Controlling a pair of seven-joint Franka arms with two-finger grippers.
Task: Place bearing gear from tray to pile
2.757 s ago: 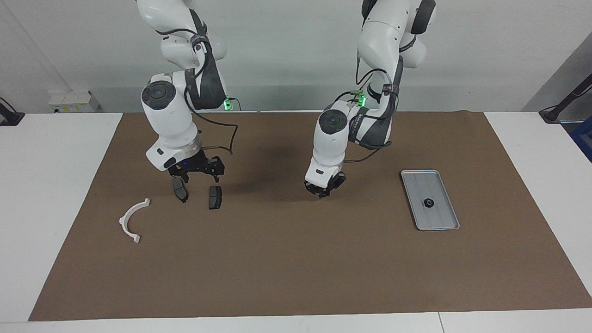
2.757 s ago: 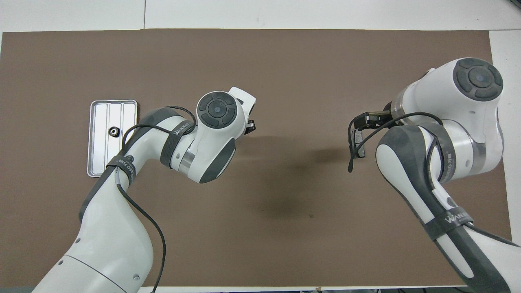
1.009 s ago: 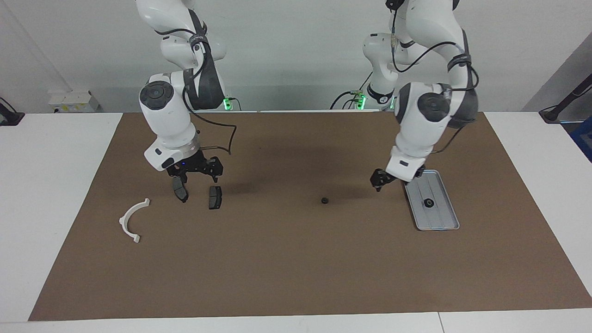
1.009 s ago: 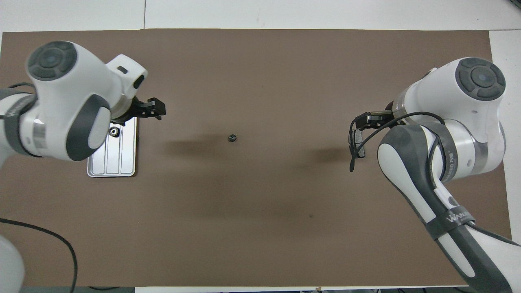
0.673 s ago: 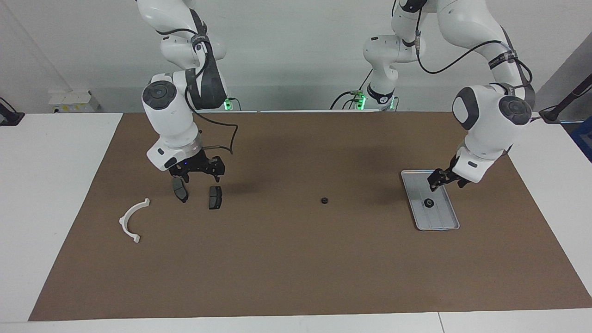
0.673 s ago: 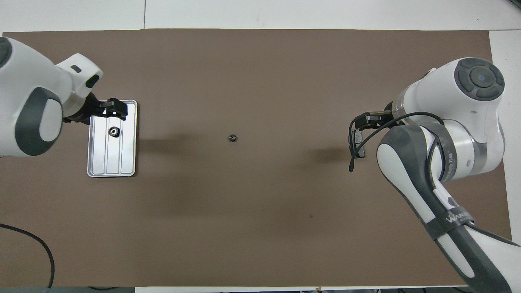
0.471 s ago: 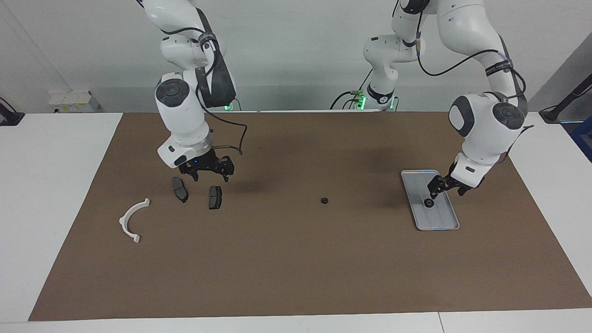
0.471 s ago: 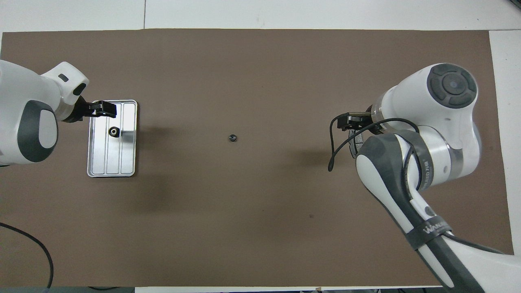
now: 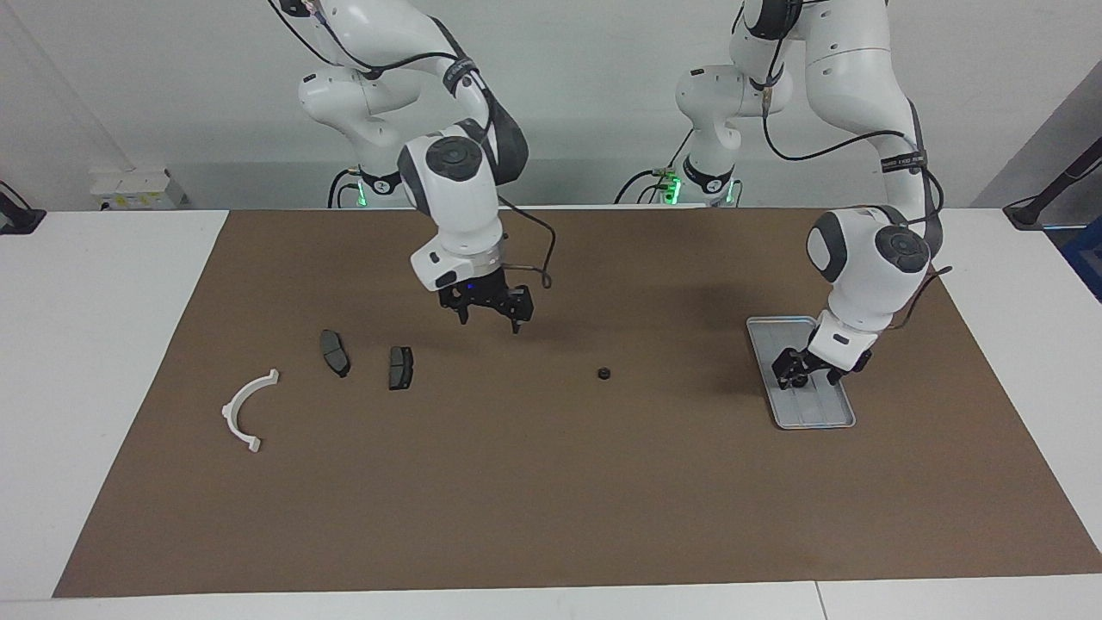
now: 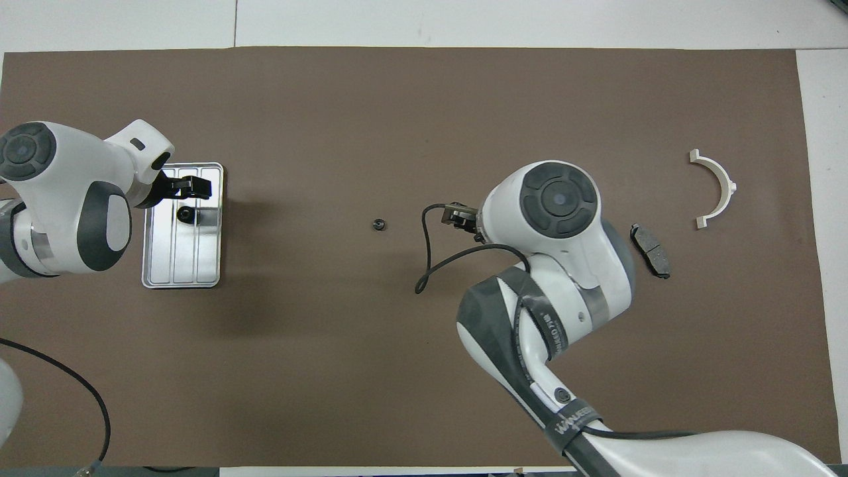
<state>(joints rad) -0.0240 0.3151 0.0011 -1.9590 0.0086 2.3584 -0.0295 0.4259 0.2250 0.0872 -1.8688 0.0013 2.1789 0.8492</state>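
Layout on the bench (image 9: 534,499). In the facing view, the tray (image 9: 818,413) lies at right of centre, toward the left arm's end; one bearing gear (image 10: 186,213) rests in it, directly under the left pincer (image 9: 799,372). A second bearing gear (image 9: 604,374) lies on the bench at mid-frame, apart from the tray. At left of centre lie two brake pads (image 9: 401,368) (image 9: 334,353) side by side, with the bracket (image 9: 245,412) at lower left of them. The right pincer (image 9: 491,314) hangs above the bench between pads and mid-frame gear.
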